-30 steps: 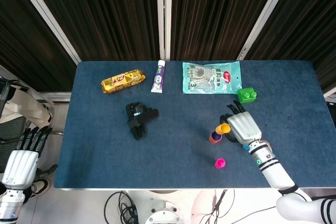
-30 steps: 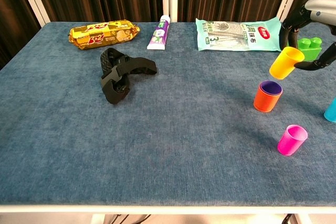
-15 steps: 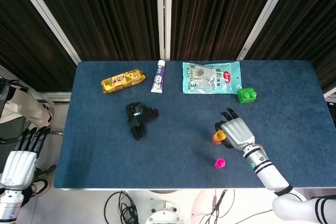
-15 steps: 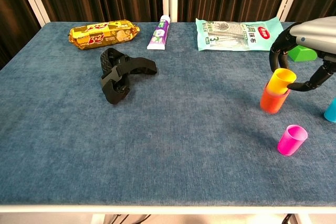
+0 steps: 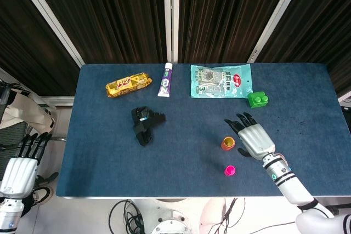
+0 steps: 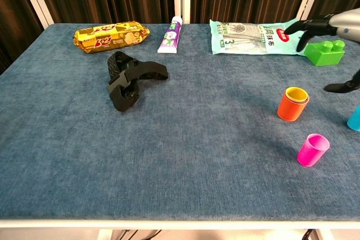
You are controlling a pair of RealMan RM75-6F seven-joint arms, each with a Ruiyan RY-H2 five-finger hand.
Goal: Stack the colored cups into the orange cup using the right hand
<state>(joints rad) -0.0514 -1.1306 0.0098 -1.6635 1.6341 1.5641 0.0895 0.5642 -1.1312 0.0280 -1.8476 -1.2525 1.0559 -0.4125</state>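
Note:
The orange cup point(image 6: 291, 106) stands upright on the blue table with a yellow cup point(image 6: 296, 94) nested inside it; from the head view the stack point(image 5: 228, 143) sits right of the table's middle. A pink cup point(image 6: 313, 149) point(image 5: 230, 170) stands alone nearer the front edge. A cyan cup point(image 6: 355, 118) shows only partly at the right border of the chest view. My right hand point(image 5: 253, 136) hovers just right of the stack, fingers spread, holding nothing. My left hand point(image 5: 20, 166) hangs off the table's left side, fingers apart and empty.
A black tool point(image 6: 125, 78) lies left of centre. Along the back edge lie a yellow snack pack point(image 6: 111, 35), a toothpaste tube point(image 6: 171, 36) and a green pack of cleaning cloths point(image 6: 256, 36). A green toy brick point(image 6: 324, 52) sits at the back right.
My right hand lowered the yellow cup into the orange cup, let go, and drew back to the right with fingers spread. The left hand stayed still.

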